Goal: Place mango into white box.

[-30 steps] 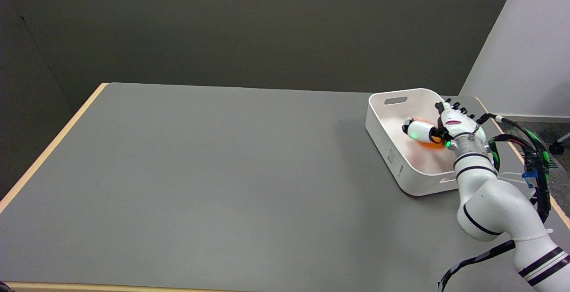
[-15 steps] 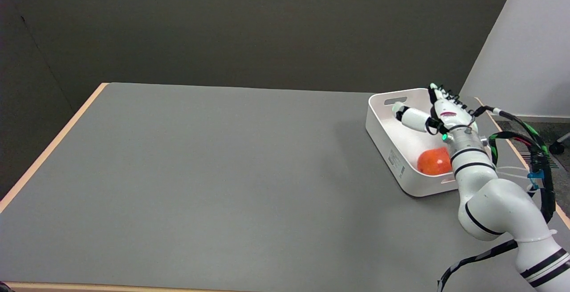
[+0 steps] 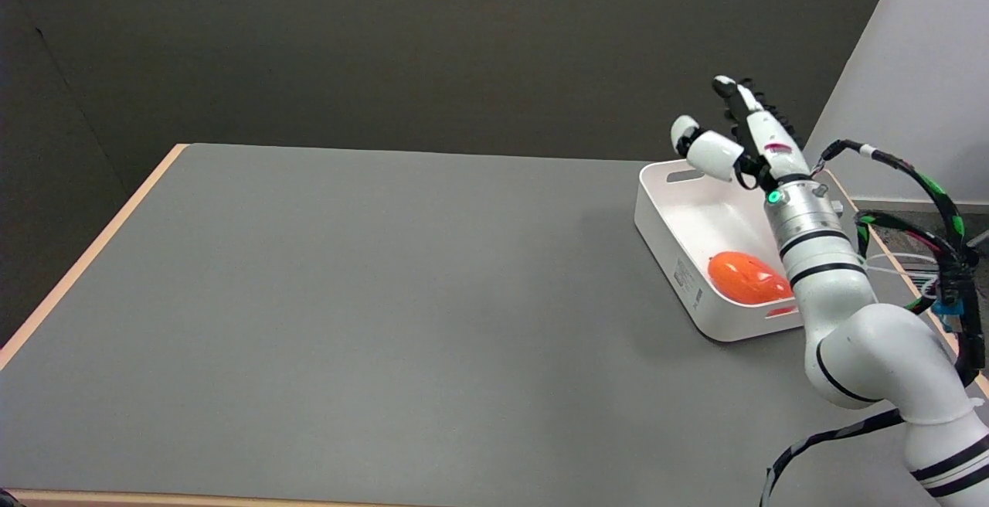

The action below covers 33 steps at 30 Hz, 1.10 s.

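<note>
Head view, and sweeping from the left there is just the broad grey table top with its pale wooden edge (image 3: 93,248), nothing on it until we reach the far right. There sits the white plastic box with handle slots (image 3: 664,225), close to the table's right edge, and inside it, down at the near end against the near wall, lies the smooth orange-red mango (image 3: 745,277). It looks settled on the box floor, touching nothing but the box. Further right, the right hand (image 3: 742,140) hangs in the air above the box's far end, well apart from the fruit, fingers spread and holding nothing, thumb splayed out to the left. The white arm with black bands (image 3: 842,314) crosses over the box's near right corner. By the look of it the placing is done and the step in hand is the retreat: best to lift straight up and draw back to the right, keeping the forearm and the trailing black cables (image 3: 919,205) off the box wall so the box is not nudged.
</note>
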{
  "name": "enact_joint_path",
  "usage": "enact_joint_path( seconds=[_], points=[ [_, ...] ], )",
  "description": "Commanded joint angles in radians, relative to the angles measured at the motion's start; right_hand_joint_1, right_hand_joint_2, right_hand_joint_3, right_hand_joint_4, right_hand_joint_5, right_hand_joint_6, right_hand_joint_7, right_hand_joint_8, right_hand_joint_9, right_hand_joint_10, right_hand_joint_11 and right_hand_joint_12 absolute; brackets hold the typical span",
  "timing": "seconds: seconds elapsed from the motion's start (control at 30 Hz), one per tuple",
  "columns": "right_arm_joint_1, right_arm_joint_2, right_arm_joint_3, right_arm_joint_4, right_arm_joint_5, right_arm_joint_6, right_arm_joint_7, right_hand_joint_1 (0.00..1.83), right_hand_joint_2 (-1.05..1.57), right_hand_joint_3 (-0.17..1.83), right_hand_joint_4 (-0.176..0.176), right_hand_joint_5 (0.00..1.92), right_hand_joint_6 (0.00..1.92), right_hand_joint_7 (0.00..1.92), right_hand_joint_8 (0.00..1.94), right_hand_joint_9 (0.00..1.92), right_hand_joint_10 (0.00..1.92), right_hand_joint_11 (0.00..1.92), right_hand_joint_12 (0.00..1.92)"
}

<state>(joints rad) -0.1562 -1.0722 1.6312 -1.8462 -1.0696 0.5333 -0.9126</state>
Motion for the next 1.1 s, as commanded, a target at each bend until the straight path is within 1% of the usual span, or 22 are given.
enact_joint_path(
  seconds=[0.03, 0.07, 0.1, 0.17, 0.23, 0.3, 0.37, 0.4, 0.47, 0.5, 0.57, 0.67, 0.87, 0.9, 0.93, 0.97, 1.1],
  points=[
    [-0.066, -0.102, -0.192, -0.015, -0.578, 0.3, 0.951, 0.55, 0.86, 0.88, -0.023, 0.48, 1.25, 0.64, 1.0, 0.64, 1.25, 0.01, 1.88],
    [-0.086, -0.106, -0.208, -0.006, -0.594, 0.333, 0.951, 0.57, 0.86, 0.88, -0.022, 0.52, 1.32, 0.67, 1.1, 0.69, 1.32, 0.0, 1.92],
    [-0.097, -0.111, -0.229, 0.005, -0.618, 0.375, 0.951, 0.59, 0.85, 0.89, -0.019, 0.54, 1.35, 0.67, 1.18, 0.71, 1.35, 0.0, 1.92],
    [-0.112, -0.116, -0.273, 0.031, -0.66, 0.461, 0.952, 0.91, 0.99, 0.68, 0.049, 0.68, 1.65, 0.89, 1.52, 0.86, 1.74, 0.0, 1.92],
    [-0.115, -0.116, -0.328, 0.061, -0.678, 0.559, 0.971, 0.91, 0.96, 0.71, 0.068, 0.7, 1.63, 0.9, 1.52, 0.87, 1.74, 0.03, 1.92],
    [-0.109, -0.11, -0.381, 0.109, -0.69, 0.629, 1.034, 0.91, 0.94, 0.73, 0.096, 0.72, 1.62, 0.9, 1.52, 0.89, 1.77, 0.05, 1.92],
    [-0.093, -0.103, -0.443, 0.177, -0.721, 0.727, 1.148, 0.91, 0.93, 0.74, 0.105, 0.72, 1.61, 0.9, 1.52, 0.89, 1.79, 0.07, 1.92],
    [-0.082, -0.098, -0.473, 0.203, -0.719, 0.745, 1.19, 0.91, 0.94, 0.73, 0.112, 0.72, 1.61, 0.9, 1.52, 0.89, 1.8, 0.07, 1.92],
    [-0.081, -0.101, -0.506, 0.266, -0.762, 0.837, 1.275, 0.9, 0.95, 0.71, 0.126, 0.71, 1.6, 0.9, 1.51, 0.88, 1.81, 0.06, 1.92],
    [-0.079, -0.101, -0.516, 0.285, -0.775, 0.863, 1.292, 0.9, 0.95, 0.71, 0.127, 0.71, 1.6, 0.9, 1.51, 0.87, 1.81, 0.06, 1.92],
    [-0.065, -0.101, -0.555, 0.344, -0.806, 0.962, 1.337, 0.89, 0.96, 0.7, 0.127, 0.71, 1.6, 0.9, 1.51, 0.86, 1.81, 0.05, 1.92],
    [-0.057, -0.1, -0.609, 0.37, -0.812, 1.032, 1.358, 0.9, 0.96, 0.69, 0.128, 0.71, 1.6, 0.93, 1.5, 0.87, 1.8, 0.05, 1.92],
    [-0.056, -0.105, -0.657, 0.398, -0.867, 1.09, 1.358, 0.9, 0.96, 0.68, 0.115, 0.71, 1.6, 0.93, 1.49, 0.87, 1.79, 0.04, 1.92],
    [-0.117, -0.152, -0.529, 0.381, -0.977, 1.223, 1.328, 0.9, 0.97, 0.68, 0.115, 0.71, 1.6, 0.93, 1.49, 0.87, 1.8, 0.04, 1.92],
    [-0.069, -0.121, -0.643, 0.397, -0.899, 1.139, 1.35, 0.9, 0.97, 0.68, 0.114, 0.71, 1.6, 0.93, 1.49, 0.87, 1.8, 0.04, 1.92],
    [-0.052, -0.111, -0.684, 0.402, -0.872, 1.113, 1.358, 0.9, 0.97, 0.68, 0.112, 0.7, 1.6, 0.93, 1.49, 0.86, 1.8, 0.04, 1.92],
    [-0.039, -0.112, -0.709, 0.404, -0.873, 1.128, 1.358, 0.9, 0.98, 0.65, 0.099, 0.7, 1.6, 0.93, 1.48, 0.86, 1.81, 0.03, 1.92]
  ],
)
